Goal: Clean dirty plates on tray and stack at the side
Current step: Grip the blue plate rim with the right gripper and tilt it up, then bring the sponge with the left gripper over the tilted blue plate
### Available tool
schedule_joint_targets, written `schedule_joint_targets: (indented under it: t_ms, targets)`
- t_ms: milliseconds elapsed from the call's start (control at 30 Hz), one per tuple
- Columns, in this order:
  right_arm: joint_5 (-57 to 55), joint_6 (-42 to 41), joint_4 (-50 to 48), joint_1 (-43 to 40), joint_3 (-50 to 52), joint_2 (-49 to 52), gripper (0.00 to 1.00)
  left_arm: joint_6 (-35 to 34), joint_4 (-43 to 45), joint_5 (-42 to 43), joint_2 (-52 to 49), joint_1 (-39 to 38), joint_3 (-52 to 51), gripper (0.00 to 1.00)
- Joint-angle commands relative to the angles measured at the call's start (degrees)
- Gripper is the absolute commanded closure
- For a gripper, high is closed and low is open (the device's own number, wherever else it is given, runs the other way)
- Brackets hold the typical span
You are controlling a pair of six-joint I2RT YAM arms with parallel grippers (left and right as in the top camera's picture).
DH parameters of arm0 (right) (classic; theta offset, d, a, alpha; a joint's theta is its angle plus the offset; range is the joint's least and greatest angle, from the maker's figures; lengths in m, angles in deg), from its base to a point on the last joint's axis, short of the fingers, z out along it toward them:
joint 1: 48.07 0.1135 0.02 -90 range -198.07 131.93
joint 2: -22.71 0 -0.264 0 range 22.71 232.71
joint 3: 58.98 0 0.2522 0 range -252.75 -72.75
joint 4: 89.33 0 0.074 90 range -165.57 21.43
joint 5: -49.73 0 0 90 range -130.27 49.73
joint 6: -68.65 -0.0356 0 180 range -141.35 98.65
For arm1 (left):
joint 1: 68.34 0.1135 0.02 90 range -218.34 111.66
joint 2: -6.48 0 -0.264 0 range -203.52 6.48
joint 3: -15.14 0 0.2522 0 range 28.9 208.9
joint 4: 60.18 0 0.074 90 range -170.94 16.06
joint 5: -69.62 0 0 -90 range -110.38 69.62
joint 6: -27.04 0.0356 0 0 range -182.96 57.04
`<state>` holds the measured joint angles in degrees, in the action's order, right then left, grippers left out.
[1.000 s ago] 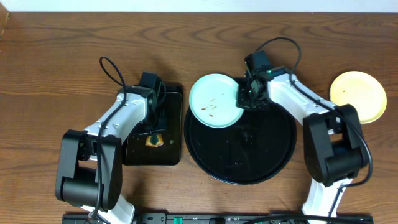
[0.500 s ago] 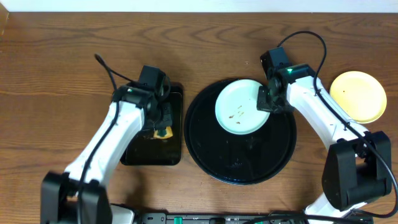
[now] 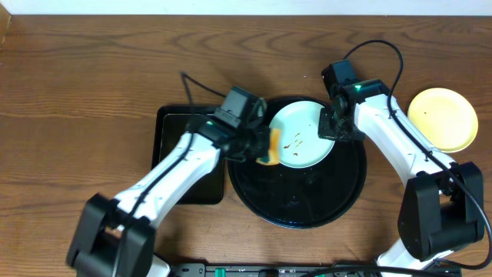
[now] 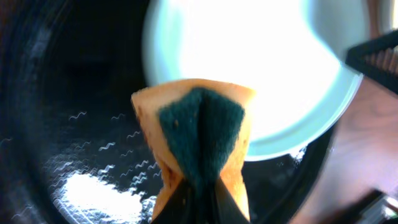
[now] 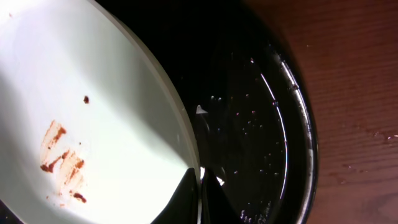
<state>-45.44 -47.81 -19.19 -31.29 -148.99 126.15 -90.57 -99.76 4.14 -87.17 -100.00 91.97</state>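
Note:
A mint-green plate (image 3: 301, 132) with brown sauce smears (image 5: 62, 155) is over the back half of the round black tray (image 3: 300, 219). My right gripper (image 3: 329, 127) is shut on its right rim, with the fingers pinching the edge in the right wrist view (image 5: 200, 180). My left gripper (image 3: 257, 146) is shut on an orange sponge (image 3: 270, 148) with a dark green scrub face (image 4: 199, 137), folded between the jaws. The sponge is at the plate's (image 4: 249, 62) left rim; contact cannot be told. A pale yellow plate (image 3: 442, 119) lies on the wood at the far right.
A rectangular black tray (image 3: 173, 135) lies left of the round tray, partly under my left arm. The round tray's glossy floor (image 4: 74, 124) shows wet streaks. Both arms reach in from the front edge, and cables loop above the wrists.
My left arm swung right from the rectangular tray, carrying the sponge to the plate's left rim. The right arm moved the plate rightward over the round tray, then held it still.

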Motion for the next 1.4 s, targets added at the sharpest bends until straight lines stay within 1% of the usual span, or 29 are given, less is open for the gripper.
schedule_joint_targets:
  t_ms: [0,200,367,500,667,767,900,967,1033,1100,1167,1367]
  targets:
    - [0.72,0.83,0.26,-0.2,0.22,-0.35,0.99,-5.81,5.42,6.51,-4.26,-1.27,0.76,0.93]
    - [0.94,0.81,0.44,-0.2,0.22,-0.35,0.98,-12.24,20.24,17.35,-11.23,-1.68,0.76,0.93]
    - [0.92,0.83,0.81,-0.2,0.22,-0.35,0.98,-16.83,30.8,23.26,-14.01,-1.68,0.76,0.93]
    - [0.9,0.83,0.76,-0.2,0.22,-0.35,0.98,-19.45,34.97,24.15,-14.58,-1.68,0.76,0.93]
    - [0.9,0.81,0.79,-0.2,0.22,-0.35,0.98,-19.91,35.41,23.87,-15.39,-1.7,0.76,0.93]
    - [0.87,0.81,0.79,-0.2,0.2,-0.35,0.98,-21.86,36.33,23.3,-17.18,-1.75,0.76,0.93]
    - [0.9,0.81,0.94,-0.2,0.22,-0.35,0.98,-25.7,42.88,24.61,-20.92,-2.36,0.76,0.92]
    - [0.9,0.81,1.05,-0.2,0.22,-0.35,0.99,-27.89,47.54,25.77,-23.12,-2.82,0.76,0.93]
    - [0.85,0.81,1.2,-0.2,0.22,-0.35,0.99,-30.1,50.01,25.88,-24.85,-3.06,0.76,0.93]
    - [0.83,0.81,1.33,-0.2,0.22,-0.35,0.98,-31.34,50.6,26.08,-26.23,-3.08,0.76,0.93]
    - [0.7,0.81,1.49,-0.2,0.22,-0.35,0.98,-31.36,49.07,26.05,-26.71,-2.95,0.76,0.93]
    - [0.7,0.81,1.51,-0.2,0.22,-0.35,0.99,-27.63,42.88,25.79,-26.71,-2.25,0.76,0.93]
